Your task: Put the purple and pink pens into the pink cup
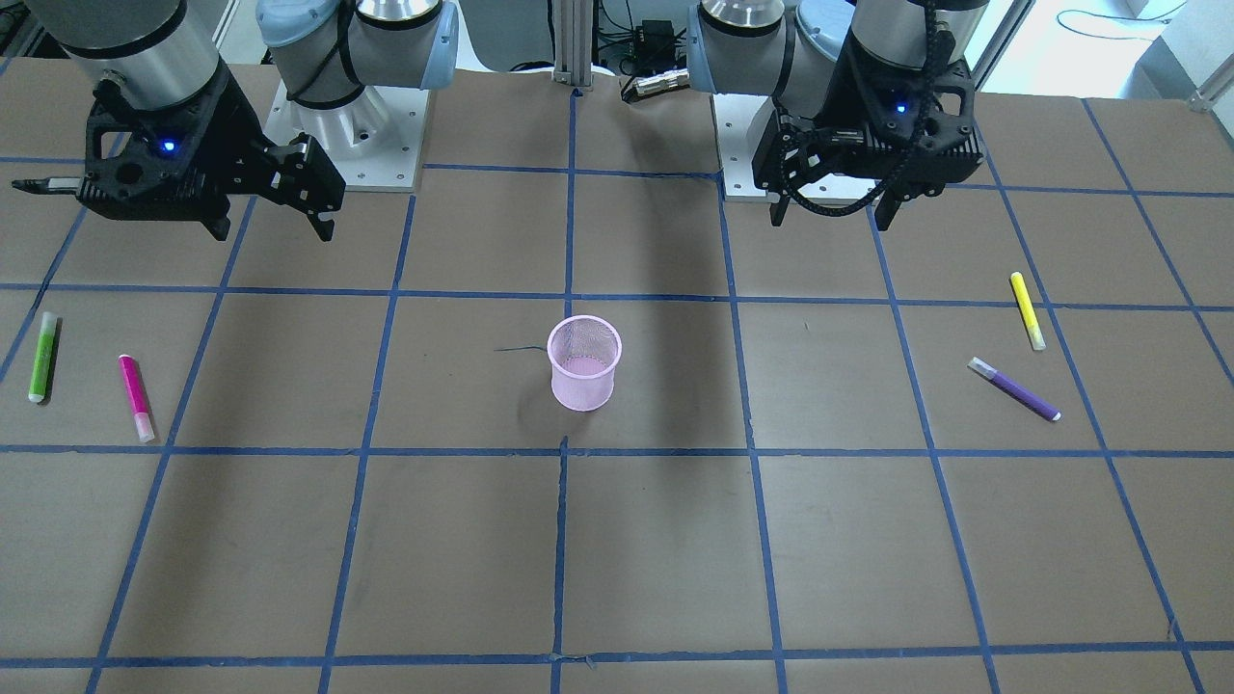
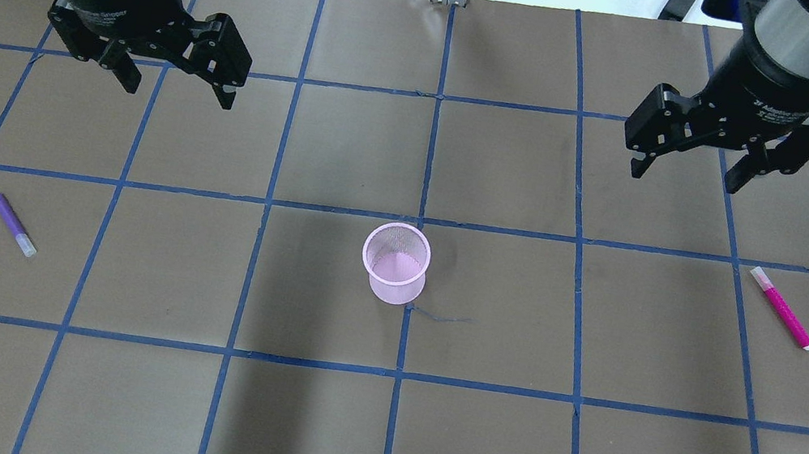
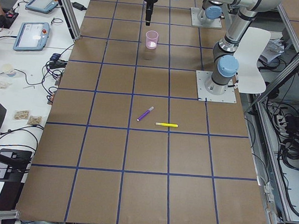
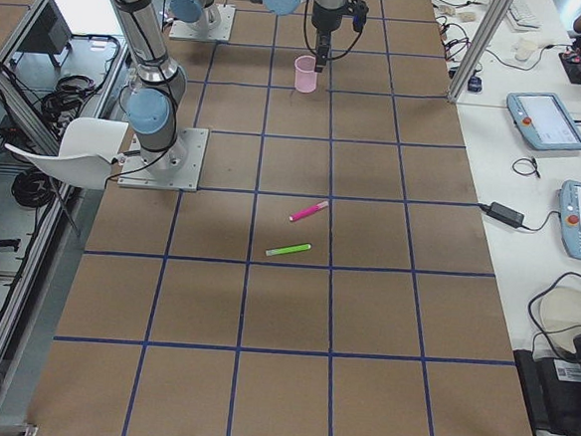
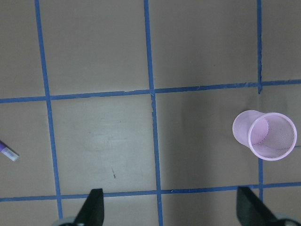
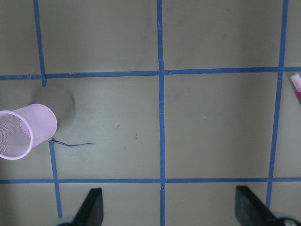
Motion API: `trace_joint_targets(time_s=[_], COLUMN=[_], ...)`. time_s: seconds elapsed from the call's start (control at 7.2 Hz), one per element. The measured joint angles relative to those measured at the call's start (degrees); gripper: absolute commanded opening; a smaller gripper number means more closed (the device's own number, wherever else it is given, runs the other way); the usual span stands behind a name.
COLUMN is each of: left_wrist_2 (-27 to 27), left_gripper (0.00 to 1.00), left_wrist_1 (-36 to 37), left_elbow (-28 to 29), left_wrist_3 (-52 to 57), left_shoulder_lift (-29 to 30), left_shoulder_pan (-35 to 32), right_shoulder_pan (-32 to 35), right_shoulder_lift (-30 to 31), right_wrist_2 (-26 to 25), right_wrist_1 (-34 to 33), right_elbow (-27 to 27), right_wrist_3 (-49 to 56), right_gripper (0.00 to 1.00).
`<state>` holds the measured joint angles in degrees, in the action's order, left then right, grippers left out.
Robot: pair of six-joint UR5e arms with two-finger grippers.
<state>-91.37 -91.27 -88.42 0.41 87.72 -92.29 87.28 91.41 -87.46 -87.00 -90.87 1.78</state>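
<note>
- The desk [image 1: 656, 559] is covered in brown paper crossed by blue tape lines, and everything on it lies about midway between the robot's edge and the far edge.
- Seen from across the desk, the pink pen [image 1: 135, 397] lies flat on the robot's right side. Its clear cap points away from the robot, and it is well apart from the cup.
- The purple pen [image 1: 1014, 389] lies flat on the robot's left side, tilted across its square. It is also well apart from the cup.
- The pink mesh cup [image 1: 583, 363] stands upright near the desk's middle, between the two pens. It is empty, and a thin dark mark [image 1: 521, 348] runs along the paper just beside it.
- A green pen [image 1: 42, 357] lies just outside the pink one, nearer the desk's end.
- A yellow pen [image 1: 1027, 310] lies beyond the purple one, near it but not touching.
- Farther back, the right claw [image 1: 275, 231] hangs above the desk with its fingers spread wide, gripping nothing.
- The left claw [image 1: 829, 220] hangs at about the same depth, likewise spread and gripping nothing.
- The left wrist camera shows the cup at its right and the purple pen's tip at its left edge.
</note>
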Motion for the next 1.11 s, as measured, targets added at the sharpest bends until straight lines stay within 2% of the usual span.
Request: trace_joint_targets(time_s=[0.69,1.11], left_wrist_2=[-0.04,0.00], left_gripper=[1.00,1.00], left_wrist_1=[-0.76,-0.21], left_elbow=[0.47,-0.38], left_wrist_3=[-0.19,0.09], left_shoulder_lift=[0.27,0.09], left_shoulder_pan=[0.13,0.07], right_shoulder_pan=[-0.17,-4.38], right_shoulder_lift=[-0.32,-2.34], right_wrist_2=[0.59,0.50], right_wrist_1=[-0.57,-1.53], right_elbow=[0.05,-0.32], right_wrist_3=[-0.08,4.31], right_gripper=[1.00,1.00])
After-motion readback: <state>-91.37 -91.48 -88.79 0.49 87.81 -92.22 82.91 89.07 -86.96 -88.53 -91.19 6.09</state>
